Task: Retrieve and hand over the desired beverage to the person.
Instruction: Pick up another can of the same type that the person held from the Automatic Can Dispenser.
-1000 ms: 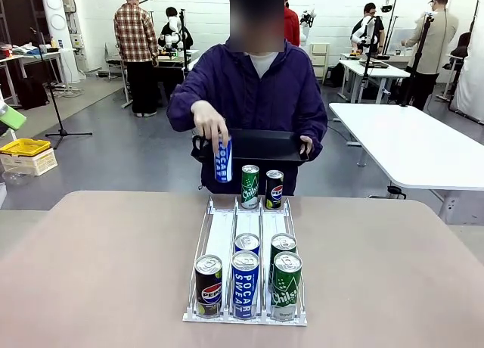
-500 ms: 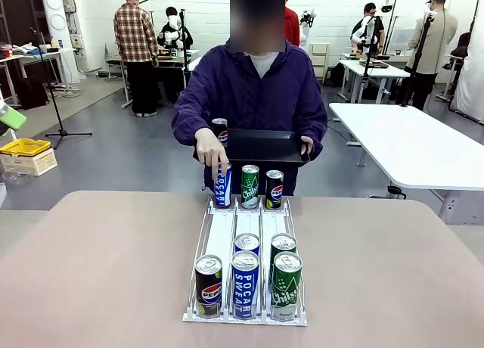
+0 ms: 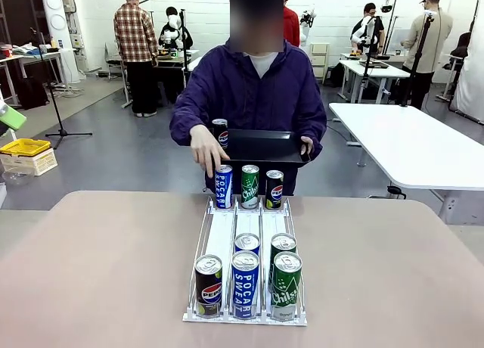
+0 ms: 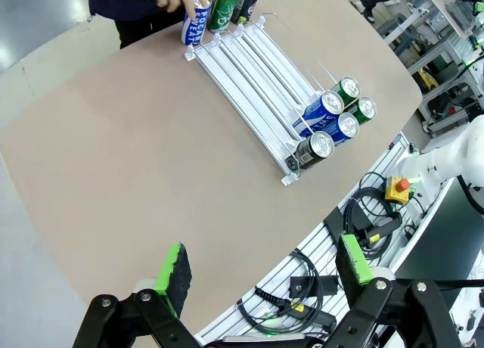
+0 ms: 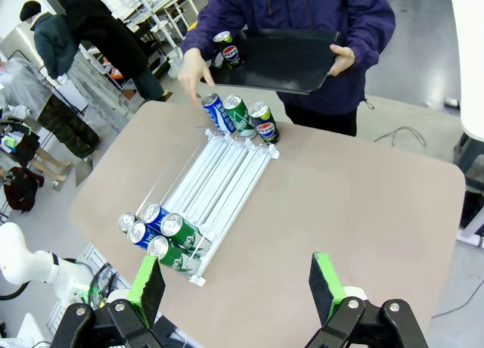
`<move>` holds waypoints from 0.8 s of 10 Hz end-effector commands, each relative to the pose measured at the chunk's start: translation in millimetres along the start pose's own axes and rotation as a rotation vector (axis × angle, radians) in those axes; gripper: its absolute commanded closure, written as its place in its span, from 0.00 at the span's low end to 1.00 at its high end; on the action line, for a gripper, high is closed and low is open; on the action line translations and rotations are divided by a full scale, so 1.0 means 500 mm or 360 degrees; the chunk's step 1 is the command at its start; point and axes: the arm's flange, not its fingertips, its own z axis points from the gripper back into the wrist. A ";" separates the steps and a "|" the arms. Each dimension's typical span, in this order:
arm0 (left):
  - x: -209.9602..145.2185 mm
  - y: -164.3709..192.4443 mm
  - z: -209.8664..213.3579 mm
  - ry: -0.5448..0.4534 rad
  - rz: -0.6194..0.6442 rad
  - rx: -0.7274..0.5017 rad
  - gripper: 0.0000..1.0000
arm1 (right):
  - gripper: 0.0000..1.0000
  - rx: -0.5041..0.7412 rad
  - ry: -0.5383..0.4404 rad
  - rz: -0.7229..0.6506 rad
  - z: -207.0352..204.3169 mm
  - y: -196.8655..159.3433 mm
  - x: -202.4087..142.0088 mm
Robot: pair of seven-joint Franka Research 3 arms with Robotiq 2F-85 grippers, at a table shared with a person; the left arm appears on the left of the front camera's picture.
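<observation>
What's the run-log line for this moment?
person: hand by blue can, rack far end; tray: Pepsi can; left end effector: open; right end effector: open

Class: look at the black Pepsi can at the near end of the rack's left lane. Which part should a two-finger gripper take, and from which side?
Probably the upper side wall of the Pepsi can, coming from above and pinching front and back: it stands upright, the Pocari Sweat can crowds its right side, and the rack lane behind it is bare.
</observation>
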 end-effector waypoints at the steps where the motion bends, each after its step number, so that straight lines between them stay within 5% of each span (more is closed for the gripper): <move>1: 0.006 0.002 0.001 -0.0022 -0.0015 -0.0009 0.00 | 0.00 0.0055 -0.0024 0.0013 -0.005 -0.002 0.001; 8: 0.000 0.000 0.000 0.0000 0.0000 0.0000 0.00 | 0.00 0.0055 -0.0024 0.0013 -0.005 -0.002 0.001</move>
